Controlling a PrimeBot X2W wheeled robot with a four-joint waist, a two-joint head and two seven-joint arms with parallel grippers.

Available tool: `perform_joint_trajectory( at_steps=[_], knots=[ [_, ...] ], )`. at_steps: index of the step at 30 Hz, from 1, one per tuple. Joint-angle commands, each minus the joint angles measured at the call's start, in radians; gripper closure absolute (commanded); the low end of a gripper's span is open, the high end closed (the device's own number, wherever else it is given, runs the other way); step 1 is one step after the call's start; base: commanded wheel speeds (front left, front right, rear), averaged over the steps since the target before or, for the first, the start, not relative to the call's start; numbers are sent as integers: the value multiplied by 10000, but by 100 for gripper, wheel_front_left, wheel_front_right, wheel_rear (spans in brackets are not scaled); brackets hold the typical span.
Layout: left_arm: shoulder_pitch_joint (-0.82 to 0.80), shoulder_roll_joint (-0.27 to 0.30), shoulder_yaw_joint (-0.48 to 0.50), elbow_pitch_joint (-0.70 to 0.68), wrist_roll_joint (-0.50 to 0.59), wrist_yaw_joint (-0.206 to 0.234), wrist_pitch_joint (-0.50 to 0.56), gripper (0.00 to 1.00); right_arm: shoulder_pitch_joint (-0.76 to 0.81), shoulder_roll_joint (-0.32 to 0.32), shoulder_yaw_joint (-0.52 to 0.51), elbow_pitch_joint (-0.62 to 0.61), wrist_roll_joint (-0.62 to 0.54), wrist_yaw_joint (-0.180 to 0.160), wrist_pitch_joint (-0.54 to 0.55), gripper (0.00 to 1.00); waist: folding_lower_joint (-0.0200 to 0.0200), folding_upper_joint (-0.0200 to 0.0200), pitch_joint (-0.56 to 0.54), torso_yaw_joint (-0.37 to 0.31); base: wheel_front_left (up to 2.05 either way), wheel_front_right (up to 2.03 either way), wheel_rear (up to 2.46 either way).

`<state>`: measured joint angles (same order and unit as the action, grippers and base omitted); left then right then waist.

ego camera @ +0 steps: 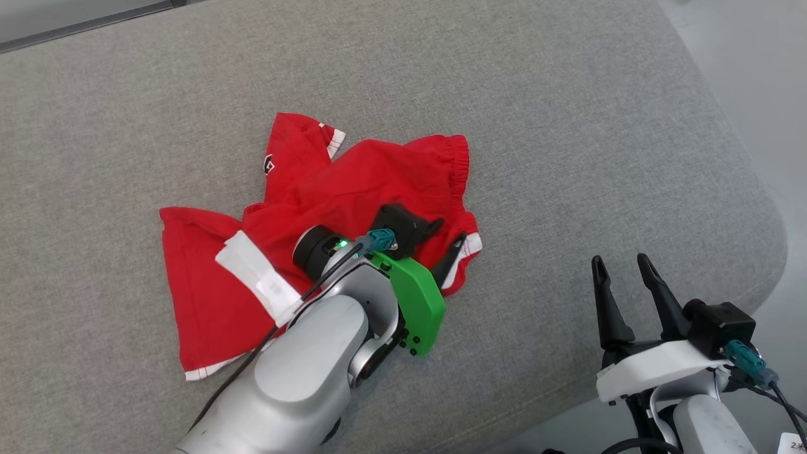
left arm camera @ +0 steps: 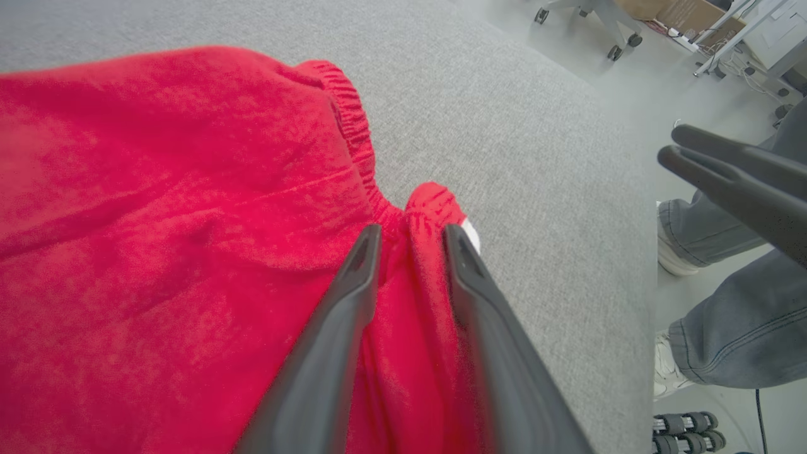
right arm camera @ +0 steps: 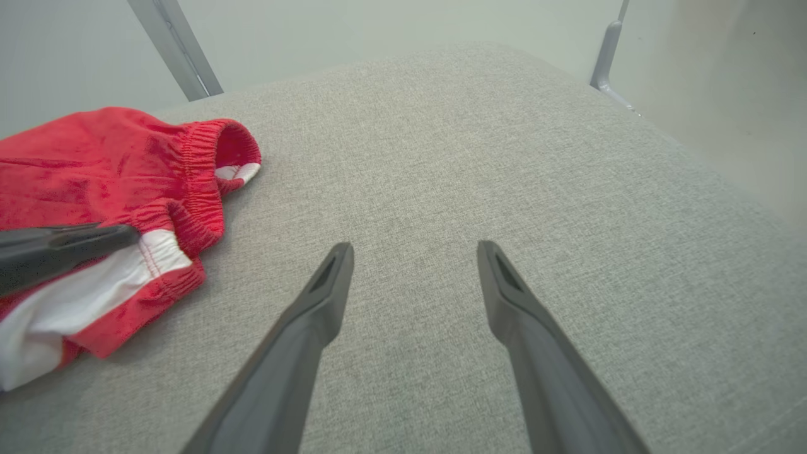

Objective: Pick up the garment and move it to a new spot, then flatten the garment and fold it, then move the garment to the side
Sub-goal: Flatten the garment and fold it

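Note:
A crumpled red garment (ego camera: pixel 353 183) with white trim lies on the grey cushioned surface (ego camera: pixel 567 126). My left gripper (ego camera: pixel 451 231) moves over its right edge near the elastic waistband. In the left wrist view the fingers of this gripper (left arm camera: pixel 411 234) stand close together with a raised fold of the red garment (left arm camera: pixel 157 221) loose between them. My right gripper (ego camera: pixel 620 260) hovers open and empty over bare cushion to the right of the garment. In the right wrist view that gripper (right arm camera: pixel 415 249) shows spread fingers, with the garment (right arm camera: pixel 94 164) at the left.
The cushion's rounded right edge (ego camera: pixel 775 239) drops to the floor just beyond my right gripper. A person's legs in jeans (left arm camera: pixel 737 328) stand by that edge. Wheeled furniture (left arm camera: pixel 586 19) stands farther off on the floor. Bare cushion lies behind and right of the garment.

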<state>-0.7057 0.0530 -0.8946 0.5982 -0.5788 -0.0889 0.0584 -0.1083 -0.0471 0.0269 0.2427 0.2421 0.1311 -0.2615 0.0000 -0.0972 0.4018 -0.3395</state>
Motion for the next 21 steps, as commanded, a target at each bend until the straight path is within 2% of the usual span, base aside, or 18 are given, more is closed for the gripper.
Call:
perform_joint_trajectory(
  at_steps=[1, 5, 9, 16, 19, 21],
  knots=[
    [49, -8, 44, -56, -113, 105, -327, 0, 82, -28, -32, -2, -84, -7, -12, 0, 0, -2, -153, 139, 0, 0, 0],
    [410, -18, 28, -1035, -693, 332, -1160, 0, 296, -27, -157, -152, -307, -7, -12, 0, 0, -2, -460, 451, 0, 0, 0],
    [1042, 130, 414, -2310, -937, 907, -1865, 0, 511, -30, -367, -345, -540, -7, -12, 0, 0, -2, -836, 813, 0, 0, 0],
    [3340, 1836, 1544, -4735, -1072, 2303, -2817, 0, 894, -29, -637, -734, -835, -7, -12, 0, 0, -2, -1382, 1458, 0, 0, 0],
    [4379, 2610, 2091, -5256, -821, 2861, -3085, 0, 1047, -33, -737, -904, -992, -7, -12, 0, 0, -2, -1587, 1751, 0, 0, 0],
    [5009, 2732, 2424, -5535, -715, 3085, -3187, 0, 1172, -42, -842, -1000, -1082, -7, -12, 0, 0, -2, -1711, 1978, 0, 0, 0]
  ],
)
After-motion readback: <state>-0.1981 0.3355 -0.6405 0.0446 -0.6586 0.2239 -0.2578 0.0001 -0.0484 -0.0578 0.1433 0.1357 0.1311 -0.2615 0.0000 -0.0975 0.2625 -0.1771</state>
